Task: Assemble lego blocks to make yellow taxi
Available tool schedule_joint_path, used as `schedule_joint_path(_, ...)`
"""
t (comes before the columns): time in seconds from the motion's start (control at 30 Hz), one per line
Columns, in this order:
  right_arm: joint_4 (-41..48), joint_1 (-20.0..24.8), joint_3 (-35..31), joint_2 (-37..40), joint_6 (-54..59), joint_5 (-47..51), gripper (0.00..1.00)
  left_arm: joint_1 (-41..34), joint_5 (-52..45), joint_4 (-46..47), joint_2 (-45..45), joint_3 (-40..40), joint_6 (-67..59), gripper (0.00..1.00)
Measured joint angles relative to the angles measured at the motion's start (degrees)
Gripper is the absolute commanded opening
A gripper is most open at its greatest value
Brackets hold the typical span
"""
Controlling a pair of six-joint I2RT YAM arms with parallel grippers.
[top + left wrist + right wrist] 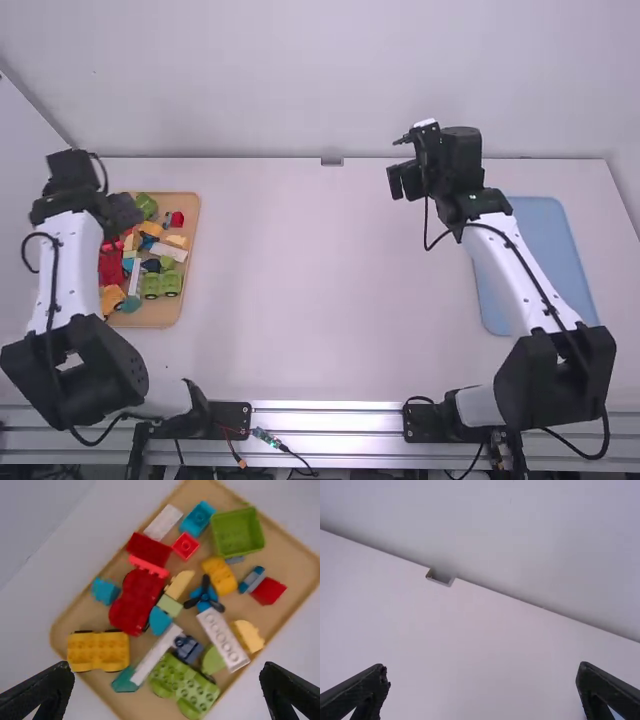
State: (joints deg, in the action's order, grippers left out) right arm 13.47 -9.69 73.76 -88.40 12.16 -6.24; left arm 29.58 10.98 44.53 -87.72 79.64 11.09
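**Yellow Taxi Bricks Found Loose in Tray; Both Hands Wide**

The tan, round-cornered tray [152, 318] lies at the left of the frame on the smooth white surface [320, 290]. Loose, glossy plastic bricks are spread over it.

Taxi-coloured stock: one studded yellow wheeled base [98, 651], at the tray's lower left in the high view; one rounded yellow brick [220, 576], near the open-topped green box [237, 531]; one curved yellow piece [248, 636], beside a long white studded brick [223, 637]. A pale yellow sloped brick [179, 584] sits between these and the rounded red piece [135, 602].

Also recorded: a green wheeled base [184, 685] with round studs, and a black-bladed propeller [204, 595] on a blue piece.

The left hand [122, 212] is over the tray, upper left of the frame, its fingers wide apart. The right hand [404, 180] is at upper right, above the surface, also spread wide. A flat, light-blue, round-cornered panel [545, 245] lies at the right of the frame.
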Motion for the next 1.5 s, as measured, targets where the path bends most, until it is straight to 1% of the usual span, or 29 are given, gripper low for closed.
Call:
schedule_joint_path(0.07, -0.3, 0.1, 0.0, -0.2, 0.0, 0.0, 0.99, 4.2, -4.3, 2.6, -1.2, 1.8, -3.8, 0.99)
schedule_joint_path(0.17, -1.1, 0.1, 0.0, -0.2, 0.1, 0.0, 0.99, 11.4, -12.1, 7.8, -4.7, 5.3, -14.1, 0.99)
schedule_joint_path(0.27, -1.4, 0.1, 0.0, -0.2, 0.3, 0.0, 0.99, 13.7, -15.3, 9.6, -7.7, 6.6, -20.4, 0.99)
schedule_joint_path(0.4, -2.0, 0.1, 0.0, -0.2, 0.1, 0.0, 0.99, 13.9, -16.1, 8.3, -10.4, 6.8, -24.9, 0.99)
schedule_joint_path(0.67, -2.2, 0.1, 0.0, -0.2, 0.1, 0.0, 0.99, 13.7, -9.3, 4.7, -10.7, 5.9, -29.7, 0.99)
schedule_joint_path(0.77, -2.8, 0.1, 0.0, -0.2, 0.2, 0.0, 0.99, 13.7, -8.9, 5.6, -10.7, 5.6, -35.7, 0.99)
schedule_joint_path(0.83, -3.0, 0.1, 0.0, -0.2, 0.2, 0.0, 0.99, 13.7, -10.2, 5.9, -10.7, 5.6, -42.8, 0.99)
schedule_joint_path(0.9, -2.8, 0.1, 0.0, -0.2, 0.2, 0.0, 0.99, 13.8, -11.3, 3.6, -10.7, 5.3, -49.0, 0.99)
schedule_joint_path(1.0, -2.5, 0.1, 0.0, -0.2, 0.2, 0.0, 0.99, 14.0, -11.4, 2.3, -11.1, 5.2, -54.2, 0.99)
schedule_joint_path(1.27, -2.4, 0.1, 0.0, -0.2, -0.2, 0.0, 0.99, 14.0, -10.7, 6.3, -17.3, 5.2, -64.6, 0.99)
schedule_joint_path(1.4, -2.5, 0.1, 0.0, -0.2, 0.0, 0.0, 0.99, 14.0, -10.5, 10.4, -21.7, 5.0, -71.3, 1.00)
schedule_joint_path(1.5, -2.5, 0.1, 0.0, -0.2, -0.2, 0.0, 0.99, 14.0, -9.4, 10.4, -23.6, 4.6, -74.6, 0.95)
